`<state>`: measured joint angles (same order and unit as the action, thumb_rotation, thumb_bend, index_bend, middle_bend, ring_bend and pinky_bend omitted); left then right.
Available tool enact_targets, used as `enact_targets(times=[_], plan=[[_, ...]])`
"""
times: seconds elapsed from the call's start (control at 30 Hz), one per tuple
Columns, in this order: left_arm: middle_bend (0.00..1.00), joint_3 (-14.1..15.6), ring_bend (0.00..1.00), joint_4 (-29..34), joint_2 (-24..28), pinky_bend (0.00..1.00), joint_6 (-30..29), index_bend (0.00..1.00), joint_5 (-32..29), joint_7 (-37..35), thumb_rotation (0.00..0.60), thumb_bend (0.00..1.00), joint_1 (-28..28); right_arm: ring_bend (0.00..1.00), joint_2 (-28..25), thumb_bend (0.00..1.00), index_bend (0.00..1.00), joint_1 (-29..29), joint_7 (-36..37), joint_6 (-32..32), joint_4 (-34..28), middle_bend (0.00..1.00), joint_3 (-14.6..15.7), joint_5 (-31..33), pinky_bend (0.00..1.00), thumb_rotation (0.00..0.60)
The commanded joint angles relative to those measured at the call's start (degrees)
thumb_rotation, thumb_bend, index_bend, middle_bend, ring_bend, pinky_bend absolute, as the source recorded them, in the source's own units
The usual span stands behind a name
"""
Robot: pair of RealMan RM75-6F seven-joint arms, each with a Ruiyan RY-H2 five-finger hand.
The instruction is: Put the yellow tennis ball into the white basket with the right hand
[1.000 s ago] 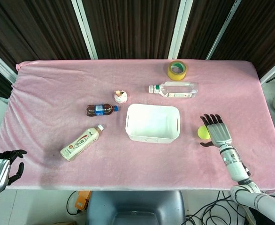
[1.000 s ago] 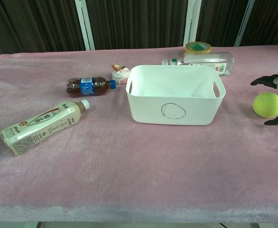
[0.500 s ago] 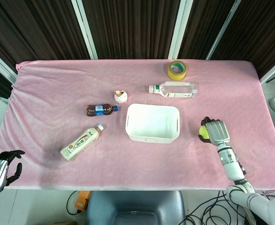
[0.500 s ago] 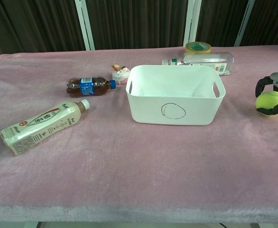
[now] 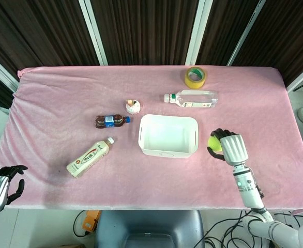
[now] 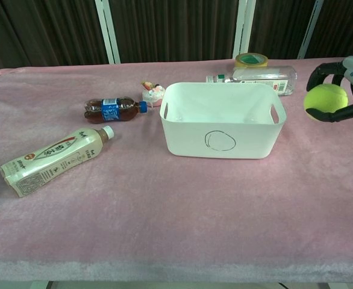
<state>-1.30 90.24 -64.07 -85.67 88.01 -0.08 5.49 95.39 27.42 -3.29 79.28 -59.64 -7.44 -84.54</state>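
Right hand (image 6: 352,84) is clamping its dark fingers around the fuzzy yellow tennis ball (image 6: 325,99), holding it raised beside the white plastic basket (image 6: 221,141), seemingly for dropping in.

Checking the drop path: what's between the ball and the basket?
Nothing; in the head view only bare cloth separates ball from basket.

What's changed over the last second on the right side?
The right robot hand closed around the yellow tennis ball, lifted it off the pink cloth and carried it toward the white basket. It is not yet over the basket. The left robot hand, the bottles and the tape roll stayed put.
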Motion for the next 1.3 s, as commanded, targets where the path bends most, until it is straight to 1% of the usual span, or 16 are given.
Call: enact_targets(times=[0.03, 0.13, 0.27, 0.3, 0.37, 0.43, 0.53, 0.6, 0.63, 0.7, 0.9, 1.0, 1.07, 1.13, 1.2, 1.3], plan=[[0.45, 0.0, 0.39, -0.1, 0.0, 0.44, 0.0, 0.37, 0.0, -0.2, 0.600, 0.53, 0.0, 0.67, -1.7, 0.80, 0.86, 0.6, -4.8, 5.0, -10.3, 0.53, -0.8, -5.3, 0.79, 0.600], [0.45, 0.0, 0.39, -0.2, 0.1, 0.44, -0.1, 0.37, 0.1, -0.5, 0.600, 0.53, 0.0, 0.67, -0.9, 0.80, 0.86, 2.7, -6.7, 3.3, -12.6, 0.53, -2.5, -5.0, 0.79, 0.600], [0.45, -0.1, 0.39, -0.3, 0.2, 0.44, -0.4, 0.37, 0.0, -1.0, 0.600, 0.53, -0.2, 0.66, 2.4, 0.80, 0.84, 5.2, -9.3, 1.3, -9.8, 0.53, -4.9, -3.5, 0.78, 0.600], [0.45, -0.1, 0.39, -0.3, 0.2, 0.44, -0.5, 0.37, 0.0, -1.1, 0.600, 0.53, -0.2, 0.64, 3.2, 0.80, 0.81, 5.7, -9.9, 0.4, -9.0, 0.53, -5.4, -2.7, 0.76, 0.600], [0.45, -0.1, 0.39, -0.4, 0.2, 0.44, -0.6, 0.37, 0.2, -1.2, 0.600, 0.53, -0.3, 0.56, 4.2, 0.76, 0.71, 7.0, -9.7, -2.7, -7.8, 0.50, -6.1, -0.8, 0.70, 0.600], [0.45, -0.1, 0.39, -0.4, 0.3, 0.44, -0.5, 0.37, 0.2, -1.2, 0.600, 0.53, -0.2, 0.37, 3.8, 0.59, 0.52, 7.7, -7.8, -6.5, -8.7, 0.39, -6.2, 1.3, 0.54, 0.600], [0.45, -0.1, 0.39, -0.4, 0.3, 0.44, -0.6, 0.37, 0.1, -1.4, 0.600, 0.53, -0.3, 0.11, 2.7, 0.35, 0.27, 7.7, -7.3, -8.6, -9.7, 0.19, -5.7, 2.3, 0.30, 0.600], [0.45, -0.2, 0.39, -0.4, 0.3, 0.44, -0.6, 0.37, 0.0, -1.4, 0.600, 0.53, -0.3, 0.02, 2.2, 0.24, 0.15, 7.5, -7.9, -8.5, -10.1, 0.07, -5.3, 2.2, 0.21, 0.600], [0.45, -0.2, 0.39, -0.4, 0.3, 0.44, -0.6, 0.37, 0.0, -1.4, 0.600, 0.53, -0.3, 0.00, 1.9, 0.21, 0.08, 7.3, -7.9, -8.3, -10.2, 0.03, -5.0, 2.0, 0.20, 0.600], [0.45, -0.2, 0.39, -0.4, 0.3, 0.44, -0.6, 0.37, 0.1, -1.3, 0.600, 0.53, -0.3, 0.00, 0.8, 0.18, 0.02, 6.6, -7.8, -7.5, -11.5, 0.00, -4.5, 1.7, 0.19, 0.600], [0.45, -0.2, 0.39, -0.3, 0.2, 0.44, -0.6, 0.37, 0.2, -1.2, 0.600, 0.53, -0.2, 0.00, -2.6, 0.18, 0.00, 4.4, -8.7, -4.3, -15.9, 0.00, -3.7, 0.6, 0.19, 0.600], [0.45, -0.2, 0.39, -0.4, 0.1, 0.44, 0.0, 0.37, 0.1, -1.0, 0.600, 0.53, 0.0, 0.00, -12.7, 0.18, 0.01, -5.3, -19.8, 3.3, -30.9, 0.00, 1.1, 2.5, 0.20, 0.600], [0.45, -0.2, 0.39, -0.4, 0.0, 0.44, 0.0, 0.37, 0.1, -0.6, 0.600, 0.53, 0.1, 0.00, -16.8, 0.18, 0.04, -9.2, -24.7, 6.4, -36.6, 0.01, 2.8, 4.8, 0.20, 0.600], [0.45, -0.2, 0.39, -0.4, -0.3, 0.44, 0.0, 0.37, 0.2, 0.4, 0.600, 0.53, 0.2, 0.00, -20.0, 0.18, 0.06, -12.9, -27.0, 9.4, -40.1, 0.02, 4.0, 6.9, 0.20, 0.600], [0.45, -0.2, 0.39, -0.3, -0.4, 0.44, 0.1, 0.37, 0.4, 0.4, 0.600, 0.53, 0.3, 0.00, -21.7, 0.18, 0.05, -15.2, -25.3, 11.2, -40.1, 0.03, 5.1, 6.8, 0.20, 0.600], [0.45, -0.2, 0.39, -0.3, -0.5, 0.44, 0.2, 0.37, 0.5, 0.6, 0.600, 0.53, 0.5, 0.00, -23.2, 0.18, 0.04, -18.1, -20.1, 12.7, -36.7, 0.03, 7.0, 5.2, 0.20, 0.600]])
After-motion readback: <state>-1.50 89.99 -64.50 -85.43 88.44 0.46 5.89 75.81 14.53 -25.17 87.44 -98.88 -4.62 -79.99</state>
